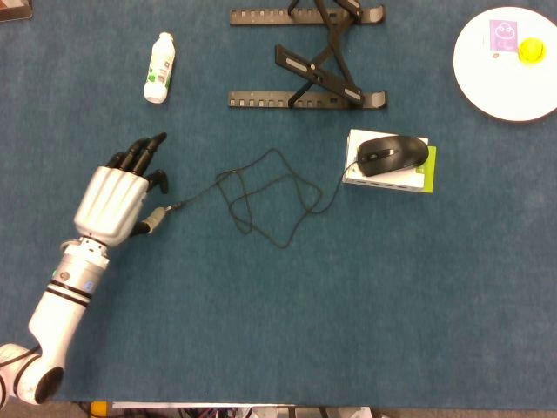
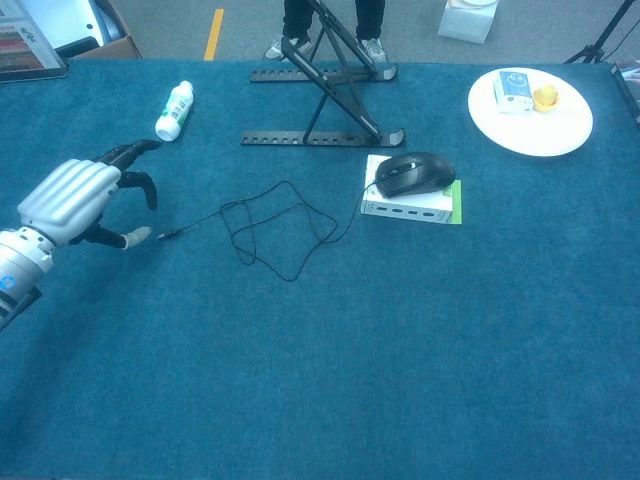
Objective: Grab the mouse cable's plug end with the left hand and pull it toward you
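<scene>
1. Reach step, grasp not yet made. Left hand (image 1: 113, 202) low over the blue table cloth (image 1: 348, 331), well left of the mouse (image 1: 393, 155); fingers spread and loosely curled, holding nothing visible.
2. Plug end (image 1: 174, 208) of the mouse cable (image 1: 261, 196) flat on the cloth, far left of the mouse, just beside the thumb tip; touching or a hair apart, cannot tell.
3. Cable slack: tangled loops midway between plug and mouse, then a run up to the mouse on its white-and-green box (image 1: 390, 177).
4. Next move, as judged: close thumb and a finger on the plug, then draw back toward the near table edge. Loops likely to straighten first; beyond that, risk of dragging the mouse off the box.
5. Head view: plan layout, plug against thumb tip from above.
6. Chest view: hand (image 2: 75, 200) arched clear of the cloth, open space under the fingers, plug (image 2: 165, 235) just past the thumb.
7. Right hand absent from both views.
</scene>
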Controlling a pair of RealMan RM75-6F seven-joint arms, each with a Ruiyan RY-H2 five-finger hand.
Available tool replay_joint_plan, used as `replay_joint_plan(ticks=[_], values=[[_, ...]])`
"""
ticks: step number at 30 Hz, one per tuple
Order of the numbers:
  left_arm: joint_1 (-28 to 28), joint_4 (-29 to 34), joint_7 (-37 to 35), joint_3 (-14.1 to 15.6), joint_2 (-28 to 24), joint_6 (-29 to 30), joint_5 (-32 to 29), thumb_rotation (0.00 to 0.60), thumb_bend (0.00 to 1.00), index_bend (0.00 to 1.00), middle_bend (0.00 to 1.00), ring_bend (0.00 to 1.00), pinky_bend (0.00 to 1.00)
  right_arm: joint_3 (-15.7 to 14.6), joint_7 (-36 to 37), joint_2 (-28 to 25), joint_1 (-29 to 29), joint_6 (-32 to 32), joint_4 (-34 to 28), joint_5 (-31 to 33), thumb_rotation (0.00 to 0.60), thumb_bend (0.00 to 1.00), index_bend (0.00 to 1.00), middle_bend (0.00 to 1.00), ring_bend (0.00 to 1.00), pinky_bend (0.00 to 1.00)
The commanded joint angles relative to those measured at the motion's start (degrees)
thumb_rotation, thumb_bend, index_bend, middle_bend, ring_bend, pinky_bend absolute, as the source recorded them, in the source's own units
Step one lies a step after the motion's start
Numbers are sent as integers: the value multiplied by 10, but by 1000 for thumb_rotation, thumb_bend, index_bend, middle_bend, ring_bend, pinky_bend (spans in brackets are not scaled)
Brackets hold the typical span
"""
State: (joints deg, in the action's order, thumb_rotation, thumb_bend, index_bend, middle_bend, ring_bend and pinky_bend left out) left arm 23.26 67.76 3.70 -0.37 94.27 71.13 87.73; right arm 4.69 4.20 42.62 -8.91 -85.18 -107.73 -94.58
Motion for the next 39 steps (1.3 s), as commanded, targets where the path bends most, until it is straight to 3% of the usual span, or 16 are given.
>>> replay_joint_plan(ticks=[1,39], values=[[5,0,1,-1,8,-8,-1,600,264,480,45,90,265,0,0,0,0,0,0,0,600,381,321,203,112,82],[16,-75,-37,-5,51,-53,-28,600,264,480,45,90,265,-2,6,2,1,1,6,6,600,381,320,203,112,82]])
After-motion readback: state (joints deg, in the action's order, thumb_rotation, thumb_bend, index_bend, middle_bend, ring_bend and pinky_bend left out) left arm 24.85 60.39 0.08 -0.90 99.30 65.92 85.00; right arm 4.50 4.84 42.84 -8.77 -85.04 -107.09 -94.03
